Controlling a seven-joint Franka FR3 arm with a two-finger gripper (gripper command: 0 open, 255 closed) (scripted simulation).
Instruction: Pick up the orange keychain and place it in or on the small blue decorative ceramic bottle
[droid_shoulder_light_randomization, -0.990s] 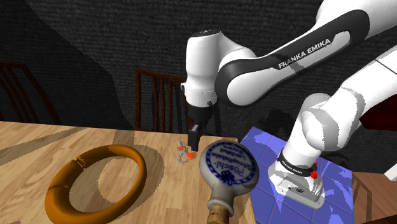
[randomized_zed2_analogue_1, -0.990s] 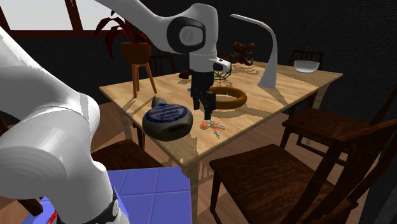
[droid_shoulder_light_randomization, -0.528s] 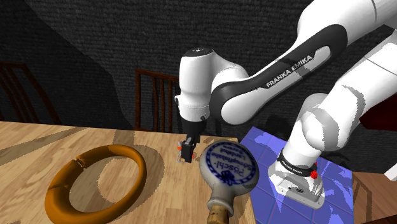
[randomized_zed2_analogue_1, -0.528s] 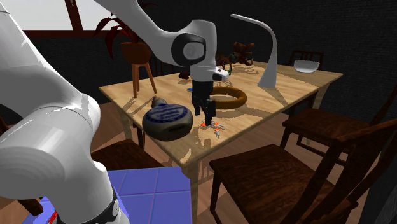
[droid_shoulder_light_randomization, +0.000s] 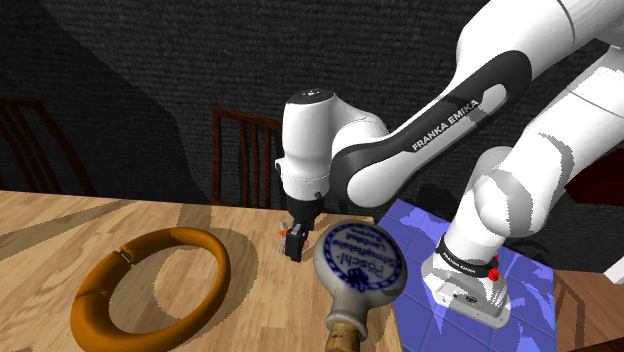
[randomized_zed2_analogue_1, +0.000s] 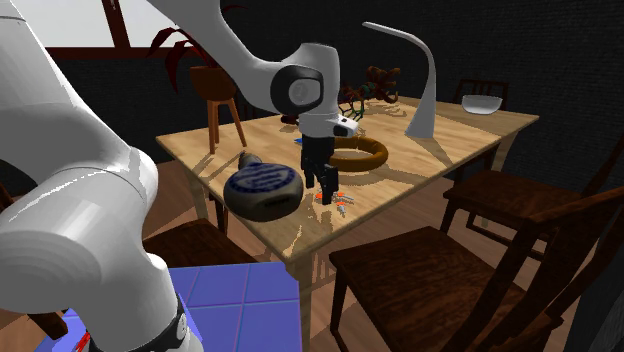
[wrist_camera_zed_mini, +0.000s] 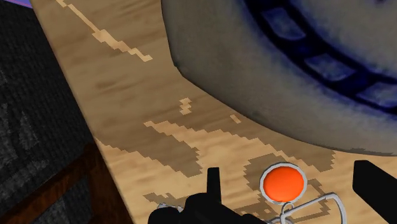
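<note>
— How is the arm posed?
— Bent at the elbow, wrist pointing straight down, gripper (droid_shoulder_light_randomization: 294, 243) low just beside the grey-and-blue bottle (droid_shoulder_light_randomization: 358, 260).
— And the fingers?
— Apart, one on each side of the orange keychain (wrist_camera_zed_mini: 282, 182), not clasping it.
— Where's the keychain?
— Flat on the wooden table (droid_shoulder_light_randomization: 50, 230), just beside the bottle's round body.

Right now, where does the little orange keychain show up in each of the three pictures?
Shoulder view: the keychain peeks out beside the gripper tip, near the picture's middle.
Second exterior view: the keychain lies just below the gripper, centre of the picture.
Wrist view: its orange disc sits between the open fingers, not touched.
Shared landmark: the round grey-and-blue bottle lying beside it.
</note>
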